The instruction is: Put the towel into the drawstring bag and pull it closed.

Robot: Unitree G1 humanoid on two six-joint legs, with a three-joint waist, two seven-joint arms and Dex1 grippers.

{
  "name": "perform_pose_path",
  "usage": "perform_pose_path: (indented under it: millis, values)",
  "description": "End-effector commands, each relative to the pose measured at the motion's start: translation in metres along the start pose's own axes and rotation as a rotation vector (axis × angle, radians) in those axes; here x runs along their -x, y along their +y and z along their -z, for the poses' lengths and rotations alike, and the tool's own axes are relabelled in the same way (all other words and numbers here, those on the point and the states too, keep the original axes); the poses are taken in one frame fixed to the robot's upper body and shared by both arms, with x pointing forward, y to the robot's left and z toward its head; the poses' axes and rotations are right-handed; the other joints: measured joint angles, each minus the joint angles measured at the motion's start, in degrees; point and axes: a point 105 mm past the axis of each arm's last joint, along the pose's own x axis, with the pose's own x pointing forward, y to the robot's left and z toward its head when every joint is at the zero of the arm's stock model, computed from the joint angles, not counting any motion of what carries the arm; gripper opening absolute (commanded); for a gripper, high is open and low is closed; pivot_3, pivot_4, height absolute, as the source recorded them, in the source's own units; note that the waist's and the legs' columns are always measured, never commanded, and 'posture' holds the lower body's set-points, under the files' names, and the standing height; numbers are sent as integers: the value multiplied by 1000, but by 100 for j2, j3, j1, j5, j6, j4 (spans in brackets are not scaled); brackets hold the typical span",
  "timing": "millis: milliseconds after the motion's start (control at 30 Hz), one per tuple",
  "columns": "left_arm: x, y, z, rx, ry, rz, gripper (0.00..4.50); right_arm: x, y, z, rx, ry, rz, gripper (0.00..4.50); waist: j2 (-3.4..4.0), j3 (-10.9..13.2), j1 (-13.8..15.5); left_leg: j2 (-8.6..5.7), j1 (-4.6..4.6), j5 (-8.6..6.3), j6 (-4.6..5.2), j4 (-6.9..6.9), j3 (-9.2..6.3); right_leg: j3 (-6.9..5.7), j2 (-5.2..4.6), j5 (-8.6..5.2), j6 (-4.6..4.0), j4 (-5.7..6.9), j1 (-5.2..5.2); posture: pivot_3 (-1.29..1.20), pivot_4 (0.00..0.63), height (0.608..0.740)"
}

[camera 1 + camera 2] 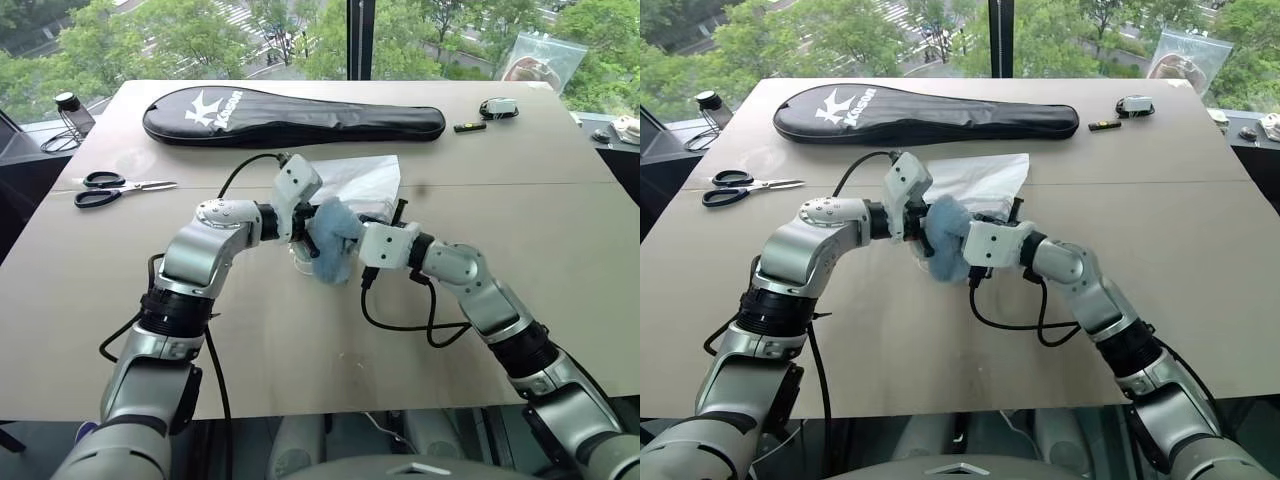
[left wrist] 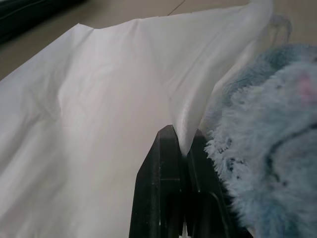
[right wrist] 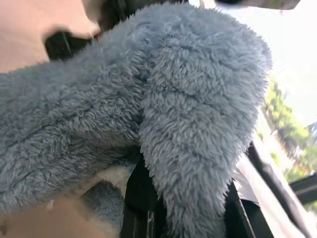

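Claws first: left claw (image 2: 181, 148) was pressed together on a fold of the drawstring bag (image 1: 360, 182), pinching the thin fabric at its near edge and holding it raised off the tabletop (image 1: 300, 340). Right claw (image 3: 185, 203) was clamped nearly closed on the towel (image 1: 333, 243), whose pile draped over and hid most of the fingers. Both claws met mid-tabletop, towel bunched between them, right against the bag's near edge. Progress, as a judgement: early-to-mid. Bag mouth gripped and towel in hand, but the towel sat outside the bag as far as could be seen; whether the mouth was actually spread was not clear. Insertion and the cord pull were both left to do; no cord made out. Materials: bag was thin white semi-translucent cloth, creased, limp, rectangular, lying partly flat behind the claws. Towel was light blue, thick fluffy terry, soft, lumpy and folded over itself. Further out: long black racket case (image 1: 293, 116) across the far side, scissors (image 1: 112, 187) on the robot's left, well apart from the work.
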Motion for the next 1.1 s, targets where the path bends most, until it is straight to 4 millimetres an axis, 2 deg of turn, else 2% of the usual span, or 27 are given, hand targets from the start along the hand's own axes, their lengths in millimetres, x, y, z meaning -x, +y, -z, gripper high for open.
perform_pose_path:
  millis: [33,133,200,400,500,600,767,933,1100]
  values:
    - [-1,-32,-24,-54,-95,158,0,1,-14,25,-64,127,70,54,0,0,7,0,0,0,0,0,0,0,0,0,0,0,0,0,150,740]
    - [-1,-35,-25,-61,-110,169,0,-5,-14,39,-179,208,89,54,0,0,-4,0,1,0,0,0,-1,-1,0,0,0,1,0,0,150,740]
    - [-1,-33,-28,-49,-123,154,0,-7,-6,43,-151,235,38,54,0,0,-16,1,4,0,0,-1,-1,0,3,0,0,5,0,0,150,740]
    - [0,-32,-31,-25,-139,152,0,-13,-3,46,-216,275,36,54,0,0,-20,1,3,0,0,-1,0,1,2,0,0,5,0,0,150,740]
    - [0,-35,-26,-28,-122,156,0,-16,-3,43,-463,252,81,54,0,0,-28,1,5,0,0,-1,-2,0,2,0,0,7,0,0,150,740]
    - [1,-33,-23,-21,-115,148,0,-17,1,40,-638,218,75,54,0,0,-34,3,6,0,0,-1,-2,1,4,0,-1,11,0,0,150,740]
    - [4,-31,-10,-6,-72,129,0,-14,-20,19,-1021,-25,161,54,2,1,-47,3,6,0,0,-3,-1,2,4,0,-1,11,-1,0,150,740]
    - [6,-23,-5,17,-64,86,0,1,-33,3,-1268,-249,156,54,4,2,-10,3,4,0,0,-7,-3,-2,3,0,-1,9,-2,0,150,740]
    - [8,-20,-9,30,-76,82,0,23,-45,-14,-1496,-510,131,54,6,3,-16,2,4,0,1,-8,-2,-1,1,0,-1,8,-2,0,150,740]
